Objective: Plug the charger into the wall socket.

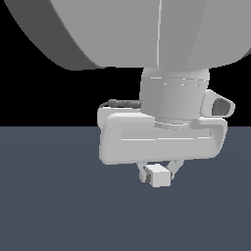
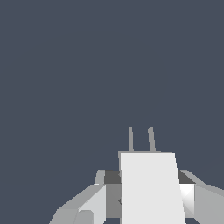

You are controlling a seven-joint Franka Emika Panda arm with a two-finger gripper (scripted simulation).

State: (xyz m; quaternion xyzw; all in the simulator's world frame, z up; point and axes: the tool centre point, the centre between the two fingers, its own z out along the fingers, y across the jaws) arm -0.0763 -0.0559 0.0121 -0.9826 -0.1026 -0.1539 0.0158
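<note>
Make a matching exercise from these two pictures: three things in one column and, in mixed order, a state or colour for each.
Things:
1. charger
2. gripper
3. floor

States:
a. dark blue-grey
b. shut on a small block
c. off-white, two thin prongs pointing ahead in the wrist view

Pairs: 1-c, 2-b, 3-a
</note>
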